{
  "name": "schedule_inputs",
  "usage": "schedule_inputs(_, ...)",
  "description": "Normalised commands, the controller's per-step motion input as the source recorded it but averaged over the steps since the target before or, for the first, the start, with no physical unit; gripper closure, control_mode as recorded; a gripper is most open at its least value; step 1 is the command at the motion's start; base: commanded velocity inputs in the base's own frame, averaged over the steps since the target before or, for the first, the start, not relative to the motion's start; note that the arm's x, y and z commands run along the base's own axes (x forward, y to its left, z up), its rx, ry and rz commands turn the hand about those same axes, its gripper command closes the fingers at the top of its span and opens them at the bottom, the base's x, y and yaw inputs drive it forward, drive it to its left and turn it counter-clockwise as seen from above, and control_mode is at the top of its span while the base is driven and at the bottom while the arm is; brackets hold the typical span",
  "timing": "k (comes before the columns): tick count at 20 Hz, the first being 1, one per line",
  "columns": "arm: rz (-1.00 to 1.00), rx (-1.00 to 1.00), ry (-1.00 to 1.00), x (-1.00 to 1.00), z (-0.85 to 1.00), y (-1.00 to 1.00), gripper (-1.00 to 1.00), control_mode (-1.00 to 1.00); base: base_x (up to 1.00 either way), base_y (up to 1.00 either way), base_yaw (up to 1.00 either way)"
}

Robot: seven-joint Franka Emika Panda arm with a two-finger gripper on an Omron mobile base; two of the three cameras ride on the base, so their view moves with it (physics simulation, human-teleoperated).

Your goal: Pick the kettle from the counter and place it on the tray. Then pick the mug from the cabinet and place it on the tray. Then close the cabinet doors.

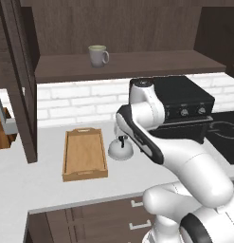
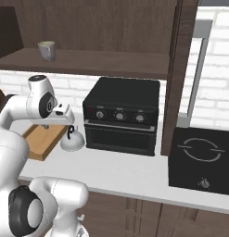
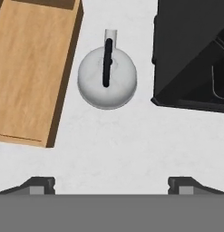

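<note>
**Gripper open above kettle on white counter**

The counter is smooth white, backed by a white brick wall. The kettle stands on it between the tray and a black oven. The gripper hangs above, fingers wide apart, holding nothing. The mug sits on the cabinet shelf. No legible writing.

This is a home kitchen, rendered rather than real. A long white counter runs above dark brown drawers with pale handles, backed by a white brick wall. A black countertop oven with three knobs stands beside a black hob with a ring burner. Above, an open dark wooden cabinet holds a mug on its shelf, while a kettle and a wooden tray sit on the counter below.
</note>
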Motion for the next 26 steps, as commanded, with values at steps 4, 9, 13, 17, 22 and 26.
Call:
schedule_inputs(4, -0.01, 0.00, 0.00, 0.11, -0.19, 0.04, -1.00, -1.00, 0.00, 0.00, 0.00)
schedule_inputs(9, 0.00, 0.00, 0.00, 0.19, -0.15, 0.03, -1.00, -1.00, 0.00, 0.00, 0.00)
schedule_inputs(13, 0.00, 0.00, 0.00, 0.18, -0.15, 0.00, -1.00, -1.00, 0.00, 0.00, 0.00)
schedule_inputs(17, 0.00, 0.00, 0.00, 0.12, -0.14, 0.03, -1.00, -1.00, 0.00, 0.00, 0.00)
schedule_inputs(22, 0.00, 0.00, 0.00, 0.15, -0.15, 0.04, -1.00, -1.00, 0.00, 0.00, 0.00)
schedule_inputs(26, 0.00, 0.00, 0.00, 0.13, -0.17, 0.10, -1.00, -1.00, 0.00, 0.00, 0.00)
